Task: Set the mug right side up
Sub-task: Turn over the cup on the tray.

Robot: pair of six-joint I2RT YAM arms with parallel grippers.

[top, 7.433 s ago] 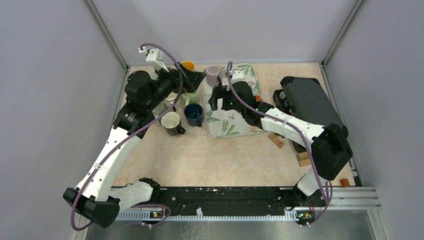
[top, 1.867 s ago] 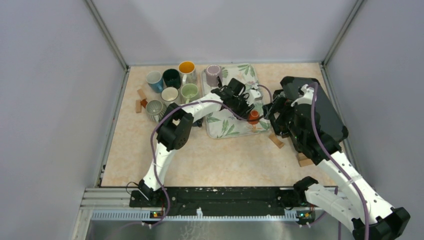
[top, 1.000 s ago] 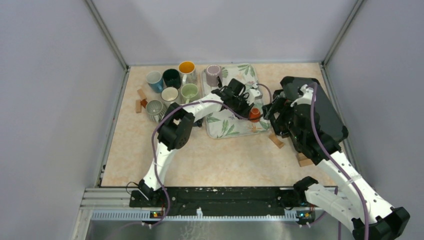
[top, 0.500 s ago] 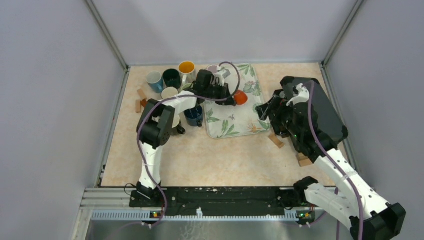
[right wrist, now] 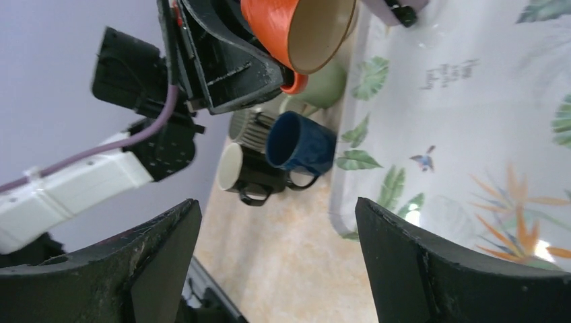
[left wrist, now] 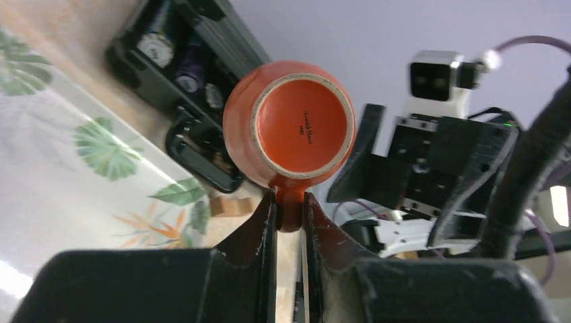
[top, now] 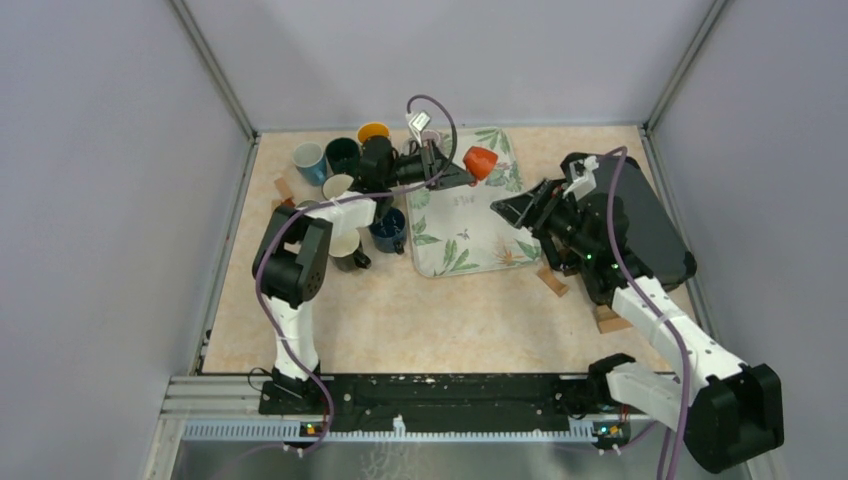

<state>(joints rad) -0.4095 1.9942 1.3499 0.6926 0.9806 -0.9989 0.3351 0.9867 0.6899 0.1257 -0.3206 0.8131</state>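
Left hand (left wrist: pixel 289 214) clamped on the handle of the orange mug (left wrist: pixel 289 124), 2 fingers pinching that 1 narrow loop and nothing else. The mug hangs on its side in the air over the far end of the leaf-print tray (top: pixel 470 255), base toward the left wrist, mouth toward the right arm. Right hand (top: pixel 512 208) has its jaws wide apart, holding nothing, near the tray's right edge. Watch the pinch: as you roll the wrist, I judge the body's weight can pivot the mug about the handle or slide it out, dropping it on the tray. The navy mug (top: pixel 388 228) and its neighbours crowd the worktop (top: pixel 450 310) to the left, so a low swing that way risks a knock.
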